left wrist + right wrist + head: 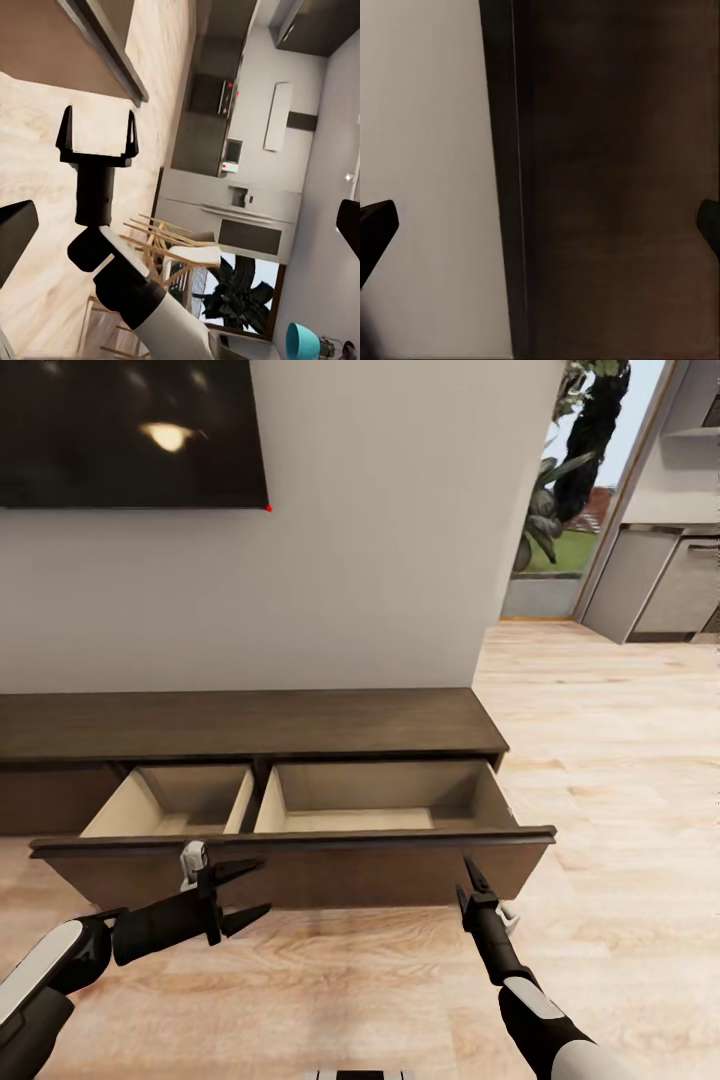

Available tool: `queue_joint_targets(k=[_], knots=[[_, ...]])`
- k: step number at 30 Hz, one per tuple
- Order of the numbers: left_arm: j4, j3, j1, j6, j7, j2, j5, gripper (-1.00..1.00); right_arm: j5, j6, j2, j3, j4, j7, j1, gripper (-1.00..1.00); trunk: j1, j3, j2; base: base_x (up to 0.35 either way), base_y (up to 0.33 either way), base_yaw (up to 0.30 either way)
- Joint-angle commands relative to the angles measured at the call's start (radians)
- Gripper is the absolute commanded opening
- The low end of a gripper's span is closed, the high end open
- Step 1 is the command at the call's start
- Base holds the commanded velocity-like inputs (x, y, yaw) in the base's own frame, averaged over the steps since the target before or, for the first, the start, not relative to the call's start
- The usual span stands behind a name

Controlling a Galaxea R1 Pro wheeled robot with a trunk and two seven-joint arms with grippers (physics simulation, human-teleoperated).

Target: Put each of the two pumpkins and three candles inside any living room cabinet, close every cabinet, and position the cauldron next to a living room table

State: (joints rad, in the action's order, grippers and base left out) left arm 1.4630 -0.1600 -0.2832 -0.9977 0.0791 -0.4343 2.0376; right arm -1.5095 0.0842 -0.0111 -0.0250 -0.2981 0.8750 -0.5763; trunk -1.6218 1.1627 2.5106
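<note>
Dark-brown wood makes up the long, low cabinet [250, 725] standing against the pale wall, and its wide drawer [300, 860] is standing pulled out toward the robot, showing two pale beige compartments with nothing visible inside them. Both arms are hovering just in front of the drawer's flat front. The left gripper [245, 890] is pointing sideways along that front with its jaws spread wide and holding nothing. The right gripper [470, 880] is pointing up at the drawer's right part; in the left wrist view its two fingers [97, 135] are standing well apart and empty, close below the drawer's edge. A black television [130, 430] is hanging on the wall above, and a grey kitchen [660, 580] is showing beyond the light wood floor [600, 760]. Judging from the open, seemingly bare drawer, the robot is either closing it or readying it for loading; a close would call for pressing both grippers squarely against the front.
</note>
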Motion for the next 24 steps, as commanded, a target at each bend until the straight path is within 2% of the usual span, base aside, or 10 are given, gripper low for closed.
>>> queue_joint_targets(k=[1, 9, 13, 14, 15, 18, 21, 24], knots=[[0.000, -0.001, -0.001, -0.001, 0.008, 0.000, 0.010, 1.00, -0.008, 0.008, -0.001, -0.003, 0.001, 0.003, -0.001, 1.00, 0.001, 0.001, 0.000, -0.277, -0.079, 0.000], [0.000, -0.003, -0.001, -0.001, 0.009, 0.000, 0.010, 1.00, 0.016, 0.011, -0.006, -0.021, -0.004, -0.013, -0.001, 1.00, 0.001, 0.001, 0.000, -0.245, -0.117, 0.000], [0.000, -0.003, -0.001, -0.001, 0.010, 0.000, 0.009, 1.00, 0.106, 0.064, -0.009, -0.083, -0.011, -0.029, -0.001, 1.00, 0.001, 0.001, 0.000, -0.166, -0.137, 0.000], [0.000, -0.002, -0.001, -0.001, 0.009, -0.001, 0.009, 1.00, 0.150, 0.139, -0.018, -0.107, -0.014, -0.053, -0.001, 1.00, 0.001, 0.001, 0.000, -0.058, -0.082, 0.000], [0.000, -0.002, -0.001, -0.001, 0.009, -0.001, 0.009, 1.00, 0.163, 0.173, -0.023, -0.112, -0.016, -0.064, -0.002, 1.00, 0.001, 0.001, 0.000, -0.046, -0.066, 0.000], [0.000, 0.000, -0.001, -0.001, 0.009, 0.000, 0.008, 1.00, 0.213, 0.395, -0.075, -0.131, -0.030, -0.160, -0.002, 1.00, 0.001, 0.001, 0.000, -0.019, -0.028, 0.000], [-0.006, 0.003, -0.001, 0.000, 0.010, 0.001, 0.007, 1.00, 0.221, 0.450, -0.091, -0.137, -0.033, -0.200, -0.002, 1.00, 0.001, 0.001, 0.000, -0.006, -0.008, 0.000], [0.001, 0.010, -0.001, 0.000, 0.009, 0.001, 0.007, 1.00, 0.224, 0.486, -0.120, -0.143, -0.035, -0.211, -0.002, 1.00, 0.001, 0.001, 0.000, -0.001, -0.002, 0.000]])
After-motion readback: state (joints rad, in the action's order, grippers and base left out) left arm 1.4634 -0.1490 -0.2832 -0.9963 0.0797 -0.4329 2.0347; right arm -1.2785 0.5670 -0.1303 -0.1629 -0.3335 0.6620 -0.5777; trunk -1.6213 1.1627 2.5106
